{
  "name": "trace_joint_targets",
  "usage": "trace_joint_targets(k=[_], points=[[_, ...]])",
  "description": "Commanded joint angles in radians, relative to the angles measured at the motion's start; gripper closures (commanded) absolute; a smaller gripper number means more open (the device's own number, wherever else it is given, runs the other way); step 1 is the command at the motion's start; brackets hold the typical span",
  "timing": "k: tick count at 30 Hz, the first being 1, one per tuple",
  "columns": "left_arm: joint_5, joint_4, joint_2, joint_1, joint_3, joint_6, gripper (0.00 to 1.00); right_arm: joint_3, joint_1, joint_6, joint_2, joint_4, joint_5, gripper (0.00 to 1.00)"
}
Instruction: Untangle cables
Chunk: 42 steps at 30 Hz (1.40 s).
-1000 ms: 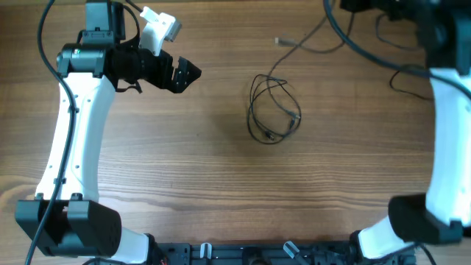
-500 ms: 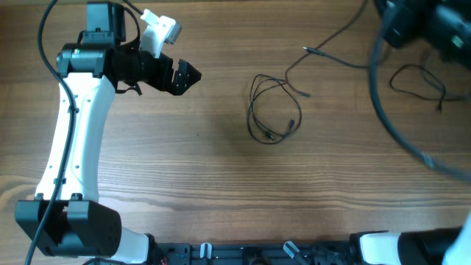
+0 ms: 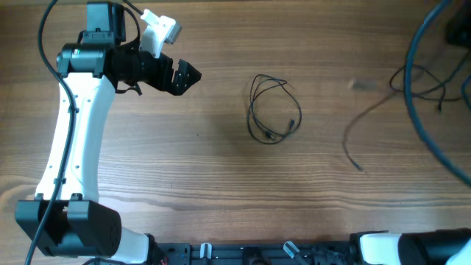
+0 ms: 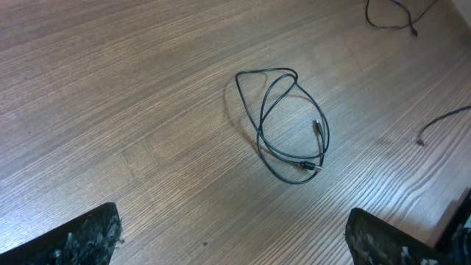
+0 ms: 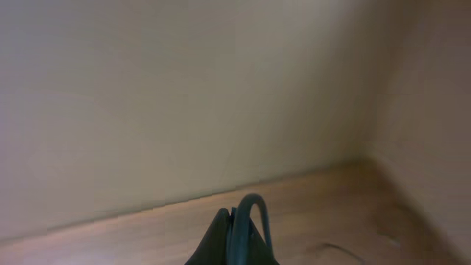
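While my left gripper (image 3: 189, 78) hangs over the far left part of the wooden table (image 3: 221, 184) with its fingers (image 4: 88, 239) spread wide and nothing between them, its wrist camera looks down on the coiled cable (image 4: 283, 125). That thin black cord lies flat near the middle of the table in a few loose overlapping loops, with its two small plug ends (image 4: 317, 126) resting inside the right edge of the coil, well apart from my left gripper. To its right a second thin cable (image 3: 366, 120) shows as a blurred streak ending in a dark tip; it is separate from the coil, and I cannot tell whether it touches the wood. Farther right a third thin cable (image 3: 423, 81) lies in a small tangle, crossed in the overhead view by the thick arm cable (image 3: 416, 118). My right gripper (image 5: 232, 239) is out of the overhead view; its wrist camera faces a pale wall, and there its fingers are pressed together with a loop of dark cord (image 5: 254, 210) rising from their tips, apparently pinched.
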Motion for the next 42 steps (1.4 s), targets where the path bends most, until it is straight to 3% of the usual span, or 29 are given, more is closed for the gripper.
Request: trace_joint_targets(k=[1,5,10,14,20,35,42], points=[[-0.002,0.004,-0.026,0.001,-0.005,-0.008,0.0,0.004,-0.06,0.042,0.019,0.011,0.362,0.95],[-0.002,0.003,-0.026,0.001,-0.005,-0.008,0.0,0.002,-0.2,0.15,0.07,-0.037,0.372,0.96],[-0.002,0.005,-0.026,0.001,-0.005,-0.008,0.0,0.002,-0.458,0.276,0.148,-0.1,0.225,0.95],[-0.002,0.01,-0.026,0.001,-0.005,-0.008,0.0,0.002,-0.671,0.309,0.212,-0.111,0.077,0.95],[-0.002,0.017,-0.026,0.001,-0.005,-0.008,0.0,0.002,-0.867,0.336,0.339,-0.093,-0.077,0.95],[-0.002,0.022,-0.026,0.0,-0.005,-0.01,0.0,0.001,-0.872,0.299,0.731,-0.106,-0.143,0.95],[-0.003,0.023,-0.026,-0.025,-0.005,-0.009,0.0,0.001,-0.866,0.298,0.817,-0.12,-0.139,0.95]])
